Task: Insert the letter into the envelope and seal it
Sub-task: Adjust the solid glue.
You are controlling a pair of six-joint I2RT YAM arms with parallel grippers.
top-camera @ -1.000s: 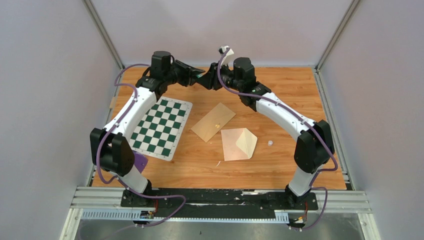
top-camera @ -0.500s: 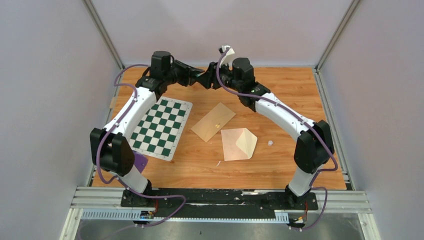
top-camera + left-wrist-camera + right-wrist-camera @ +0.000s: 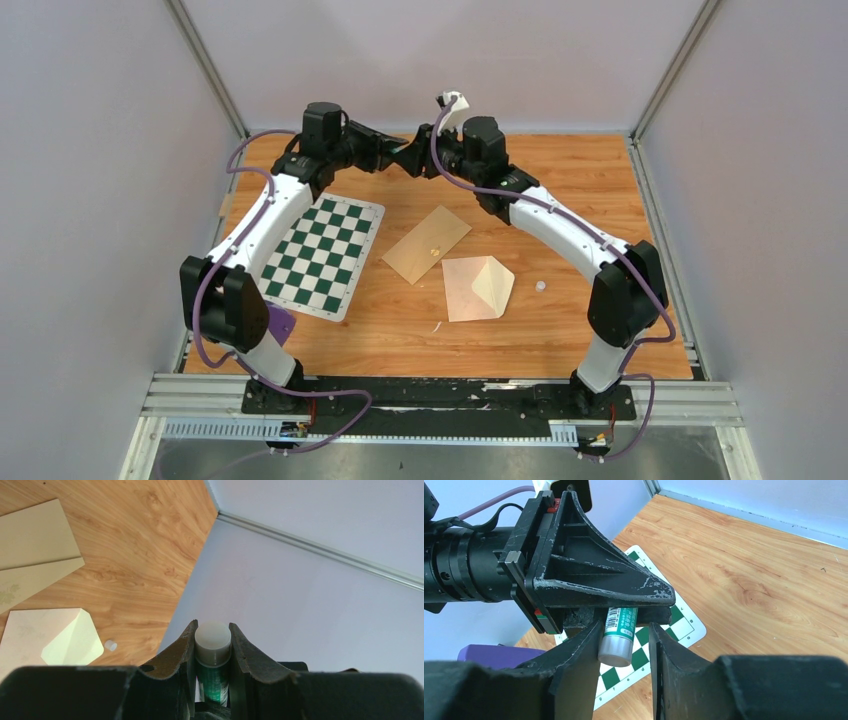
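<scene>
My left gripper (image 3: 212,625) is shut on a green-labelled glue stick (image 3: 213,641), held in the air over the table's far edge. The stick's white end pokes out between the fingers. My right gripper (image 3: 624,626) meets it tip to tip (image 3: 425,160). Its jaws stand open around the stick's grey end (image 3: 616,650): the left finger touches it and the right finger stands off by a gap. The envelope (image 3: 478,288) lies mid-table with its pale flap open, also in the left wrist view (image 3: 50,635). The letter does not show.
A tan rectangle (image 3: 427,244) with a small gold mark lies just behind the envelope. A green-and-white chequered mat (image 3: 325,255) lies at the left, with a purple object (image 3: 280,322) by the left arm's base. A small white cap (image 3: 540,286) rests right of the envelope. Grey walls close in three sides.
My right gripper has edged left, closing on the left gripper until its jaws straddle the glue stick's end. The left arm and the things on the table have not moved.
</scene>
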